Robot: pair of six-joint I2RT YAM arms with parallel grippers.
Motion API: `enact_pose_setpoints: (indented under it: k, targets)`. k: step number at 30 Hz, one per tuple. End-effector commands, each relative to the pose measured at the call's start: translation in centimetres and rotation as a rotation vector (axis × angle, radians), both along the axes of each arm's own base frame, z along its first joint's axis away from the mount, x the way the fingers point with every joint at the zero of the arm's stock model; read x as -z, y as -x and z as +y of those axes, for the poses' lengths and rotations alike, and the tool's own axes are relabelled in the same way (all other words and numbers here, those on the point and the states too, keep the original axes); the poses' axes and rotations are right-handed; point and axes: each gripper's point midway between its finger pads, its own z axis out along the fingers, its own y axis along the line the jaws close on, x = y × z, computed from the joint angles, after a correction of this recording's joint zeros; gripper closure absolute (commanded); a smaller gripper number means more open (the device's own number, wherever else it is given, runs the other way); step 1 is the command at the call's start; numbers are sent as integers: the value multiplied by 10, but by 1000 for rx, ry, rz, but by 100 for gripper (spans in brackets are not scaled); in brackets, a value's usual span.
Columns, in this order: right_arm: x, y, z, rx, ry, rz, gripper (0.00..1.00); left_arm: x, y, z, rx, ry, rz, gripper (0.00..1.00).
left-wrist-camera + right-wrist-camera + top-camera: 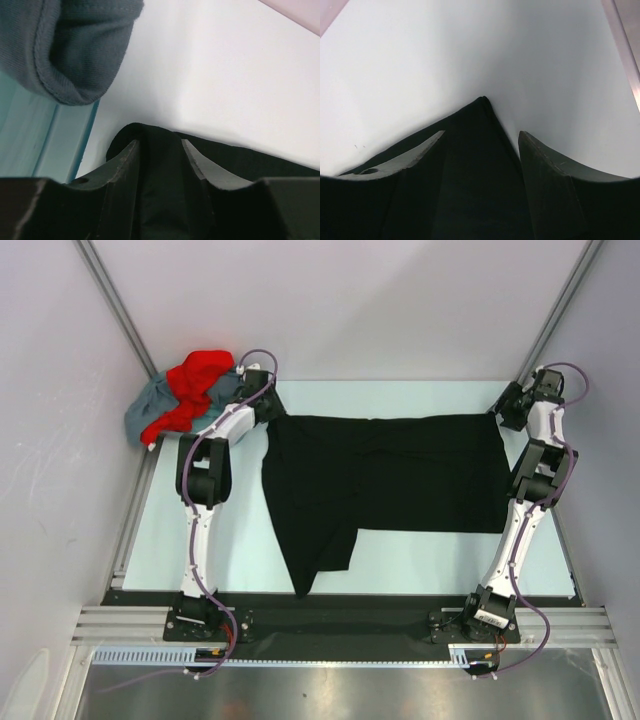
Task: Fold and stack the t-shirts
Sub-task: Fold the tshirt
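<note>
Table (420, 552): blk tee (400, 475) btwn open fingers of L+R grippers (159, 145) (481, 134)

R gripper (481, 132) has black tee (480, 190) corner btwn open fingers (545, 170), white table (420, 60) behind.

Pale table (420, 555), white walls (350, 300), aluminium rail (120, 623)
</note>
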Motion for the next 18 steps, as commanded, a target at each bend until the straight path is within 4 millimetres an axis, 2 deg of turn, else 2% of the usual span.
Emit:
enact_pose_setpoints:
  k: [1,5,11,14,15,16,18]
  targets:
    - [-11,-8,-2,-44,17,-41,36,-16,-14,-2,-7,21,-56,58]
    - [-5,-10,-1,-55,14,-39,36,-20,-15,3,-24,-3,-66,61]
    - [2,-13,4,-63,-4,-42,44,-22,-15,12,-53,-40,-74,65]
    - [8,-15,5,-61,-6,-38,55,-22,-17,13,-57,-45,-82,68]
    - [9,-15,2,-51,-4,-38,64,-23,-18,14,-61,-47,-87,70]
    - [14,-15,1,-39,-13,-27,69,-22,-18,14,-62,-48,-88,71]
    - [12,-16,-6,1,-15,-31,80,-24,-20,16,-69,-52,-97,74]
